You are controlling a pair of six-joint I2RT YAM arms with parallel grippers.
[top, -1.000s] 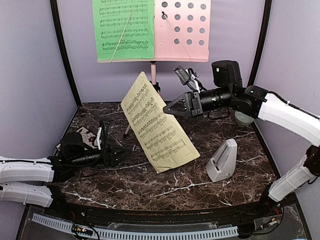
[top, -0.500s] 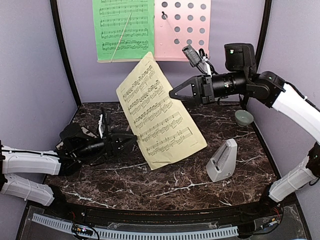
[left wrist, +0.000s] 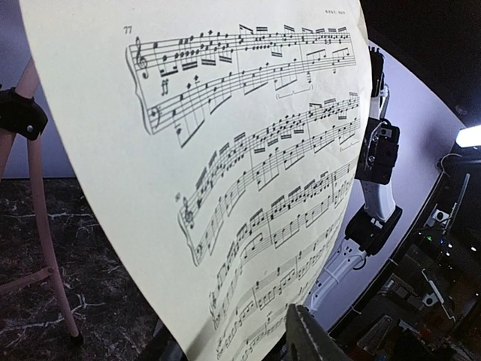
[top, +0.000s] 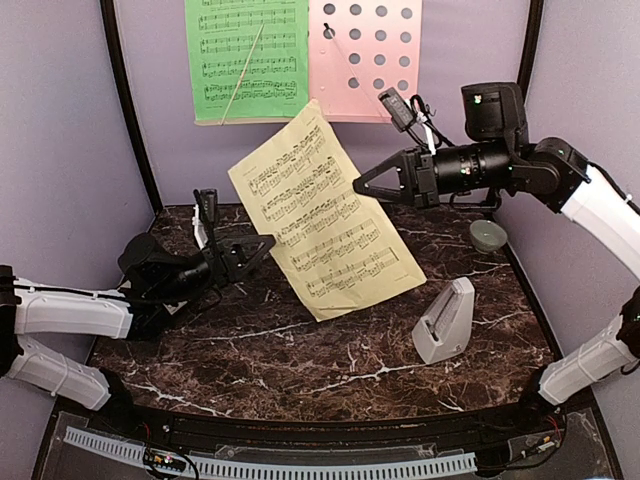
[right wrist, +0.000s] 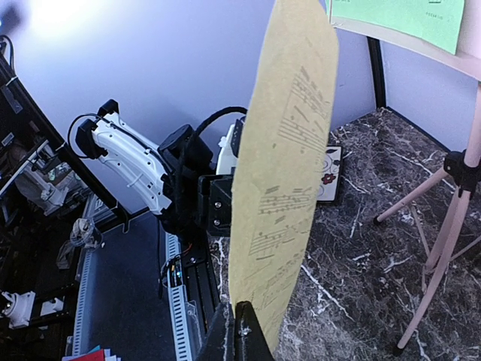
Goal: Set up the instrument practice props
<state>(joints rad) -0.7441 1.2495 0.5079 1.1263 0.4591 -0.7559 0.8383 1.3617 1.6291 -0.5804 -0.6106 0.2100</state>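
The right gripper (top: 362, 188) is clenched on the right edge of the pale yellow music sheet (top: 320, 225), held in mid-air; its long axis slants from upper left to lower right; the bare half of the pink perforated-desk tripod music stand (top: 365, 60) lies above and behind it, nearer the right arm; the left gripper (top: 255, 250) waits at the sheet's left edge, jaws apparently parted; the sheet looks thin, flat and printed with staves.

The yellow music sheet (top: 325, 215) is thin matt paper, like the green sheet (top: 245, 60) behind it. Below it, the surface (top: 300, 350) looks like glossy veined marble, and the metronome (top: 445, 320) like smooth grey plastic.
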